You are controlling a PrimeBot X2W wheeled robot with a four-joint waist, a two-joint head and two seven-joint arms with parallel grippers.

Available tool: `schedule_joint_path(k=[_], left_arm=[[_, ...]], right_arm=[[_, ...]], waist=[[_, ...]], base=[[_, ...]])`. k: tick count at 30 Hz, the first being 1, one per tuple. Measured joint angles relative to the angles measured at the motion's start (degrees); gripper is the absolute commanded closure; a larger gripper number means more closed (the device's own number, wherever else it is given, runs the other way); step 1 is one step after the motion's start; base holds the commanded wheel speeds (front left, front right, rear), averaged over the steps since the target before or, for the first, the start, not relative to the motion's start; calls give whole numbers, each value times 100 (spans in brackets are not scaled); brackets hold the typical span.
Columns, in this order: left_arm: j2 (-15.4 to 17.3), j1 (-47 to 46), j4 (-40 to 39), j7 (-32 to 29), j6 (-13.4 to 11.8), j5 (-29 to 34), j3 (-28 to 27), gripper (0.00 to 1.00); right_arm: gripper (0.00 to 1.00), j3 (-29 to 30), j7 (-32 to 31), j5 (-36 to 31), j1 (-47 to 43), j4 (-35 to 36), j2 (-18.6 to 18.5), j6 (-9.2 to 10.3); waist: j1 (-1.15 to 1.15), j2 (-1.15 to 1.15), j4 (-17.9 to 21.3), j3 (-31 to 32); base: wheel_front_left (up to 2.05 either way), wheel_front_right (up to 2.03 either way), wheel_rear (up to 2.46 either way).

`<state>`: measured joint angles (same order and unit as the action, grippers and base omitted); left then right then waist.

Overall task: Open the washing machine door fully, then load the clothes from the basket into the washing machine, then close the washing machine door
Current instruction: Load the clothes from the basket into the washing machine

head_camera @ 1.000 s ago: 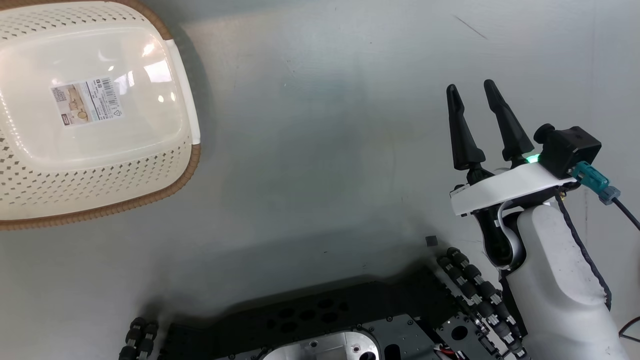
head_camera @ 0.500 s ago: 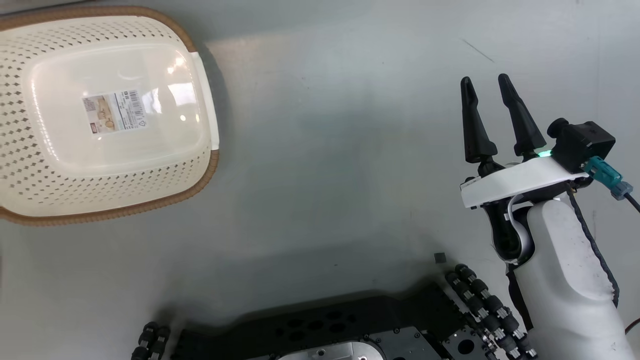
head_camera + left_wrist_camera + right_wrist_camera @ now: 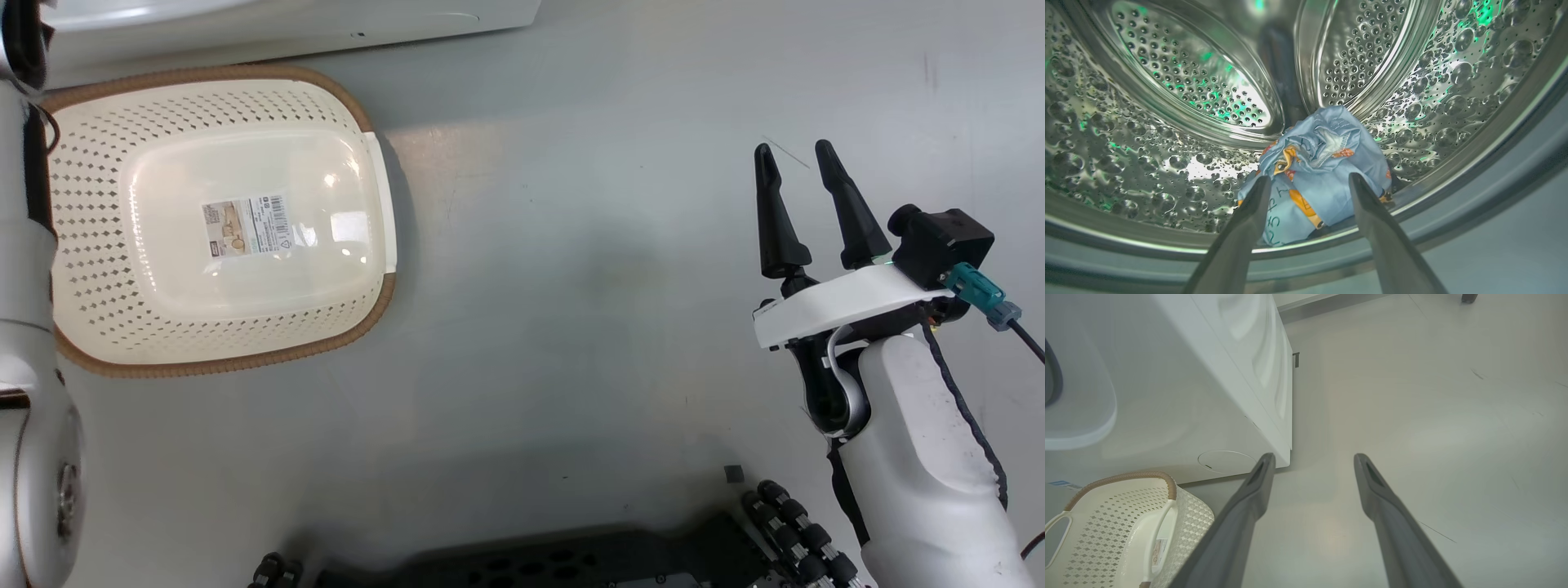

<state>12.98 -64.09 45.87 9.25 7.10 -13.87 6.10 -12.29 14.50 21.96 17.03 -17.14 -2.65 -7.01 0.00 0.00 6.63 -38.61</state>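
Observation:
The clothes (image 3: 1331, 155), a light blue bundle with orange print, lie at the front bottom of the washing machine's steel drum (image 3: 1167, 122). My left gripper (image 3: 1308, 179) is open just in front of the bundle, one finger on each side, gripping nothing. The basket (image 3: 359, 294) stands on the floor by the washing machine (image 3: 326, 24), with just a sticker inside; it also shows as the basket (image 3: 1098, 531). My right gripper (image 3: 792, 151) hangs open over bare floor, right of the basket. I cannot tell whether the white rounded part (image 3: 1081, 416) is the washing machine door.
My pale left forearm (image 3: 24, 327) runs along the head view's left edge beside the basket. The washing machine (image 3: 1167, 375) has its round service flap (image 3: 1227, 460) low at its corner. My dark base (image 3: 571, 563) is at the bottom. Grey floor (image 3: 571, 245) spreads between basket and right gripper.
The head camera has moved: the basket now shows lower and further right, and the machine's base and my left forearm have come into view. My left gripper has opened. The right gripper stays open.

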Motion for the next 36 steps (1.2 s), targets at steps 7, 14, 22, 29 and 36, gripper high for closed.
schedule_joint_path(k=[7, 14, 22, 29, 36], left_arm=[[-163, 606, 188, 247, 0, -222, -54, 0], [-316, 1075, 214, 403, 0, -315, -86, 0], [-371, 1667, 134, 502, -5, -348, -205, 0], [-487, 2217, -202, 521, -7, -347, -211, 0], [-470, 2811, -876, 521, -47, -371, -478, 0]], right_arm=[[0, 42, 0, -42, -178, -114, 0, 0], [0, 78, 0, -85, -393, -197, -1, 0], [0, 183, 0, -94, -734, -270, -98, 0], [0, 249, 0, -94, -1024, -291, -123, 0], [0, 222, 0, -113, -1156, -289, -143, 0]], waist=[[0, 0, -109, 477], [0, 0, -211, 962], [0, 0, -348, 1508], [0, 0, -506, 1920], [0, 0, -667, 2201]], base=[[0, 0, 0], [0, 0, 0], [0, 0, 0], [0, 0, 0], [0, 0, 0]])
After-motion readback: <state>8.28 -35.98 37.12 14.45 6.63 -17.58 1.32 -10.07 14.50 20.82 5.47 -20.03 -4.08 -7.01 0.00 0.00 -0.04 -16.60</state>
